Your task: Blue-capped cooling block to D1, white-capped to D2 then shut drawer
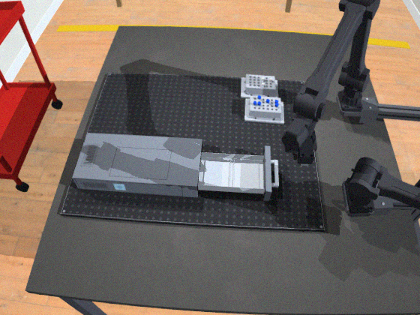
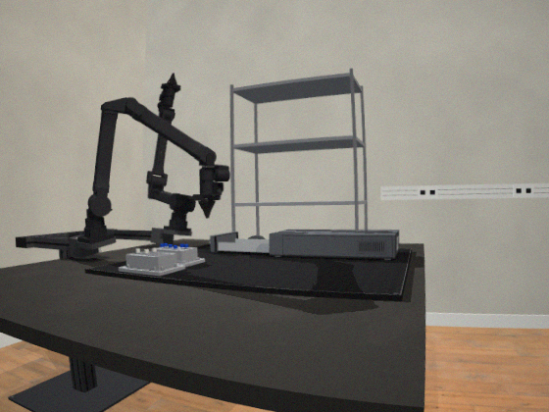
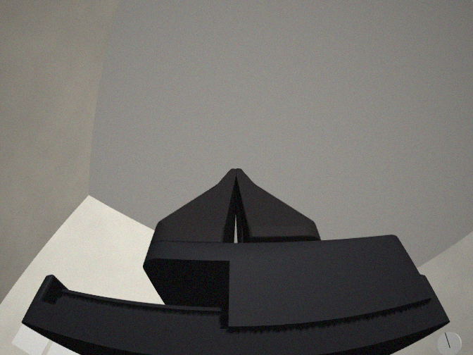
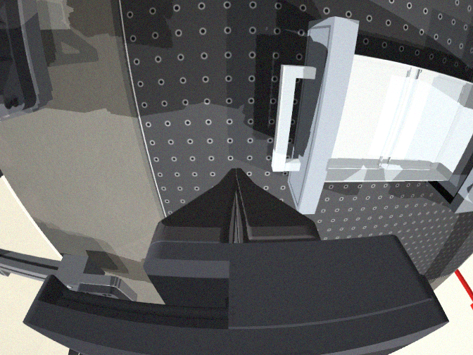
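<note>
Hanging with its fingers pointing down over the dark perforated board [image 1: 169,112] [image 2: 274,275] [image 4: 194,141], the right gripper [image 1: 306,162] [image 2: 207,216] [image 4: 236,177] is fully closed, tips together, with nothing in its grasp. It's near the white drawer handle [image 1: 277,174] [image 4: 283,118], apart from it. Over on the other arm, the left gripper [image 2: 173,76] [image 3: 235,177] points up into the air, also completely closed on nothing.

Both blocks are out of the cooler [image 1: 139,161] [image 2: 338,244], each sitting level on the deck. The blue-capped block [image 1: 265,112] [image 2: 182,255] is in the spot nearer the cooler, and the white-capped block [image 1: 259,91] [image 2: 149,262] is just beyond it. I can see caps standing up from both, though I can't tell from here whether every tube is in its original hole.

The drawer [image 1: 268,172] [image 2: 224,242] [image 4: 324,118] sticks well out of the cooler, with no block inside its pale tray.
</note>
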`<move>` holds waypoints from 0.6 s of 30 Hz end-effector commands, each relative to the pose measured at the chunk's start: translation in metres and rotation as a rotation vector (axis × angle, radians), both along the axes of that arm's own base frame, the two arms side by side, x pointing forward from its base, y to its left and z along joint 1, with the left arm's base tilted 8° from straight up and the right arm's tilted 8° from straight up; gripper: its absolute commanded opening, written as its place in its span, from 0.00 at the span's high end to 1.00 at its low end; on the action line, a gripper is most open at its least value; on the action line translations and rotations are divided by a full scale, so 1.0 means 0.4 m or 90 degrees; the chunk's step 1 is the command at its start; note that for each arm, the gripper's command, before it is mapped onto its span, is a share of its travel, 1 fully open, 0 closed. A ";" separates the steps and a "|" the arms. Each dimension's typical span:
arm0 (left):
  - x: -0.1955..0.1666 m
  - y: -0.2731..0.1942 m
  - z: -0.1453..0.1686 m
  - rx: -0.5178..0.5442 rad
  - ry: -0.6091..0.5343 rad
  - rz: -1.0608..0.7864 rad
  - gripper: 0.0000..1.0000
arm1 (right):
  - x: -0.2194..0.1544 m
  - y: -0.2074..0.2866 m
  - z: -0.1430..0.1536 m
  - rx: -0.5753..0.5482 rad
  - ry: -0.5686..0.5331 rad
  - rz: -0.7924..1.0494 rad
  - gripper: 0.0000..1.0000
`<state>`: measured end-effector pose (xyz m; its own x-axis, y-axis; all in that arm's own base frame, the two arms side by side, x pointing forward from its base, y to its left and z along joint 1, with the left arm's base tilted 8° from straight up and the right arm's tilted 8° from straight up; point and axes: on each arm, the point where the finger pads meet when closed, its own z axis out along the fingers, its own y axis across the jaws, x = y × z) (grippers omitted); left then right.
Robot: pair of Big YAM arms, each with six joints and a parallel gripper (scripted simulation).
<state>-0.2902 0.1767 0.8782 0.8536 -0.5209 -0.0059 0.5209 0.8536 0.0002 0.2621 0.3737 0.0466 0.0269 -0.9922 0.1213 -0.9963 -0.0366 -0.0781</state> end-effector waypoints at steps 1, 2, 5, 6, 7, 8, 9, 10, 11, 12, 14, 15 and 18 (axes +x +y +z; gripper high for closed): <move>0.045 -0.035 0.020 0.012 0.018 0.005 1.00 | 0.021 0.049 0.026 0.020 -0.011 -0.005 1.00; 0.045 -0.035 0.020 0.012 0.018 0.005 1.00 | 0.021 0.049 0.026 0.020 -0.011 -0.005 1.00; 0.045 -0.035 0.020 0.012 0.018 0.005 1.00 | 0.017 0.036 0.005 0.012 -0.006 -0.005 1.00; 0.045 -0.035 0.020 0.012 0.018 0.005 1.00 | 0.014 0.029 -0.005 0.003 -0.001 -0.003 1.00; 0.045 -0.035 0.020 0.012 0.018 0.005 1.00 | 0.014 0.029 -0.005 0.003 -0.001 -0.003 1.00; 0.045 -0.035 0.020 0.012 0.018 0.005 1.00 | 0.014 0.029 -0.005 0.003 -0.001 -0.003 1.00; 0.045 -0.035 0.020 0.012 0.018 0.005 1.00 | 0.011 0.021 -0.014 0.003 -0.001 -0.003 1.00; 0.045 -0.035 0.020 0.012 0.018 0.005 1.00 | 0.010 0.013 -0.024 0.003 -0.001 -0.004 1.00; 0.045 -0.035 0.020 0.012 0.018 0.005 1.00 | 0.011 0.006 -0.031 0.002 0.000 0.004 1.00; 0.045 -0.035 0.020 0.012 0.018 0.005 1.00 | 0.012 0.005 -0.034 0.002 0.000 0.003 1.00; 0.045 -0.035 0.020 0.012 0.018 0.005 1.00 | 0.016 0.002 -0.040 0.002 0.000 0.001 1.00; 0.045 -0.035 0.020 0.012 0.018 0.005 1.00 | 0.017 0.001 -0.044 0.003 0.000 -0.004 1.00; 0.045 -0.035 0.020 0.012 0.018 0.005 1.00 | 0.018 -0.001 -0.054 0.002 0.000 -0.001 1.00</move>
<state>-0.2902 0.1767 0.8782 0.8536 -0.5209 -0.0059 0.5209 0.8536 0.0002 0.2612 0.3718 0.0352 0.0266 -0.9919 0.1241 -0.9964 -0.0362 -0.0762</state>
